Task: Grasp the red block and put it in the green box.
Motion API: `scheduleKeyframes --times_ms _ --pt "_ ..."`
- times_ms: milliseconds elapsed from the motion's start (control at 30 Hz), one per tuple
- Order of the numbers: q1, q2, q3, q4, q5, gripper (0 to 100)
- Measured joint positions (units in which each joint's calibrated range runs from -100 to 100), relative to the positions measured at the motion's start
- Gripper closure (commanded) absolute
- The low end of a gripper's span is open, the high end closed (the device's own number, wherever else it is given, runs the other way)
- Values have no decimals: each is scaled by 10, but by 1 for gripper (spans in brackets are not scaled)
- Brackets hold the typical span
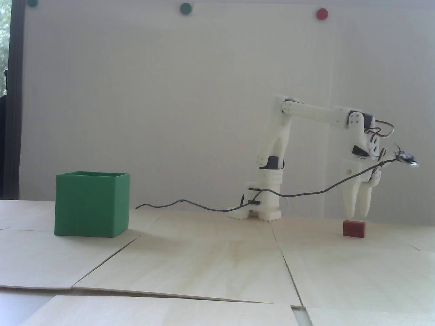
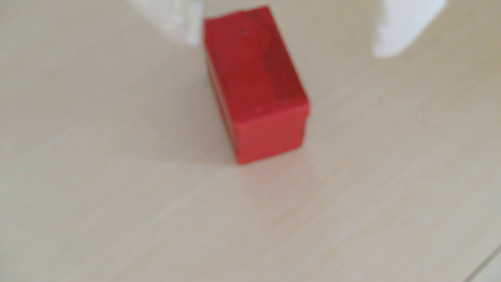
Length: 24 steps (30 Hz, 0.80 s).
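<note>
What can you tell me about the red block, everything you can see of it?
The red block is a small, matte, dark-red rectangular brick, apparently plastic, lying flat on the pale wooden table, longer than tall. The wrist view shows its top face with a faint circular mark, though blurred. The white fingers hang just above it, spread to either side, not touching. Only the table touches it.

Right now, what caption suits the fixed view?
White arm's open claw poised just above red block; green box waits far left.
</note>
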Motion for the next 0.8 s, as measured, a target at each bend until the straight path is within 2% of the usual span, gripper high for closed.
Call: scheduleKeyframes --times_ms 800 --pt "0 91 -6 0 0 78"
